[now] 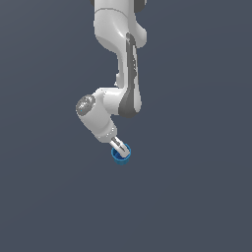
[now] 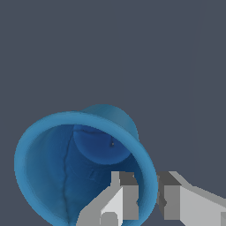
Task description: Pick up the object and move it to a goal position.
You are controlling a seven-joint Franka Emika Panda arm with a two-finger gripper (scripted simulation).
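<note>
while i watch the exterior view, the white robot arm (image 1: 120,59) reaches down from the top of the picture, bends at a rounded joint and angles toward the exterior view's right. its gripper (image 1: 119,146) ends right at the small bright blue round cup (image 1: 121,154), which sits just below the fingertips against the plain dark grey ground (image 1: 197,197).

on my wrist view the cup (image 2: 53,145) is tilted so i look straight into its darker-blue hollow, down to the round bottom. one grey finger (image 2: 119,198) stands inside the cup's mouth and the other finger (image 2: 176,198) stands outside, with the bright blue rim wall between them. the gripper (image 2: 148,194) is closed on that rim wall, both pads pressed against it, so i read it as gripping the cup.
</note>
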